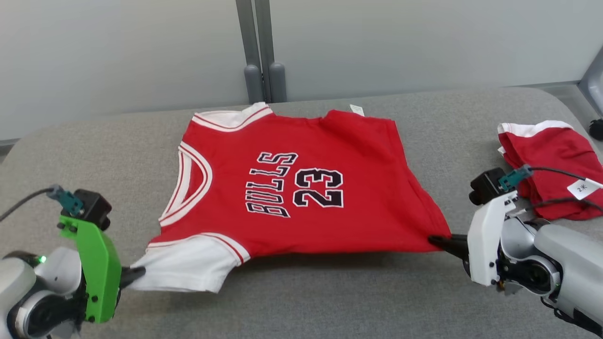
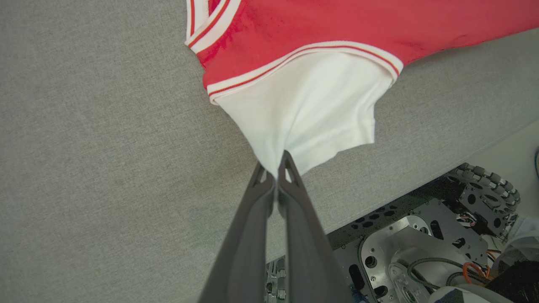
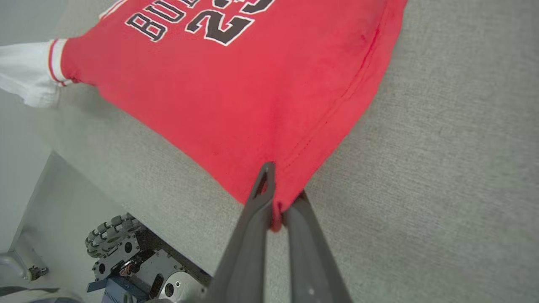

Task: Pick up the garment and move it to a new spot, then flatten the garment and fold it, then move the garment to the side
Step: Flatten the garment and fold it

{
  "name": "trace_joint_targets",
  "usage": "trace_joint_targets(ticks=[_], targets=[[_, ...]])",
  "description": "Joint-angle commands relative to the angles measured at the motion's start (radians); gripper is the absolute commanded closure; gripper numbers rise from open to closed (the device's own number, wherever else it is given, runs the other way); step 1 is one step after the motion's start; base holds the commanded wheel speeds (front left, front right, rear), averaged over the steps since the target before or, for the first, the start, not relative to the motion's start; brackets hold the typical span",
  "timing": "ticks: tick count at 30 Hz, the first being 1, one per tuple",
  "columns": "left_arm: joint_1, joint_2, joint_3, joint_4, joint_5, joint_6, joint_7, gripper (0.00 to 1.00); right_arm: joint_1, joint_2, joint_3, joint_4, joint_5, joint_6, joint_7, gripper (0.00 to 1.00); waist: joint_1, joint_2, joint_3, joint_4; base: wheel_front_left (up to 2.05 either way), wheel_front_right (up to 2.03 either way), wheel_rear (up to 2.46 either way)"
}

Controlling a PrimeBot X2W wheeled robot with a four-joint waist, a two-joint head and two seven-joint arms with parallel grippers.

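The garment [image 1: 301, 183] is a red jersey with white sleeves and black "BULLS 23" lettering, spread across the grey table with its near edge lifted off the surface. My left gripper [image 1: 136, 274] is shut on the white sleeve [image 2: 307, 113] at the near left; the left wrist view shows the gripper [image 2: 276, 168] pinching the sleeve's tip. My right gripper [image 1: 435, 241] is shut on the jersey's red hem corner at the near right. In the right wrist view, that gripper [image 3: 278, 198] clamps the red corner [image 3: 278, 160] of the cloth.
A second red and white garment [image 1: 551, 165] with a paper tag lies crumpled at the right end of the grey padded table [image 1: 330, 301]. A grey post [image 1: 259, 52] stands behind the table's far edge. The robot's base [image 2: 421, 244] shows below the near edge.
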Motion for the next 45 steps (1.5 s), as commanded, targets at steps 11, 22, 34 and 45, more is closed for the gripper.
trace_joint_targets(ticks=[11, 22, 34, 45], targets=[[0.141, 0.168, -0.039, -0.328, -0.134, 0.127, 0.120, 1.00, 0.111, -0.196, 0.030, -0.175, 0.073, 0.000, 0.194, 1.00, 0.0001, 0.0000, -0.017, -0.021, 0.00, 0.00, 0.00], [0.014, 0.141, 0.005, -0.331, -0.170, 0.133, 0.234, 1.00, 0.041, -0.161, -0.052, -0.150, 0.061, 0.000, 0.240, 1.00, 0.0001, 0.0000, 0.079, -0.042, 0.00, 0.00, 0.00], [-0.259, -0.111, 0.029, 0.008, -0.122, 0.092, 0.376, 1.00, -0.089, -0.027, -0.159, 0.051, 0.081, 0.000, 0.296, 1.00, 0.0001, 0.0000, 0.227, -0.054, 0.00, 0.00, 0.00], [-0.305, -0.260, 0.053, 0.294, -0.113, 0.016, 0.289, 0.00, -0.129, 0.079, -0.187, 0.164, 0.060, 0.000, 0.278, 0.00, 0.0001, 0.0000, 0.225, -0.067, 0.00, 0.00, 0.00]])
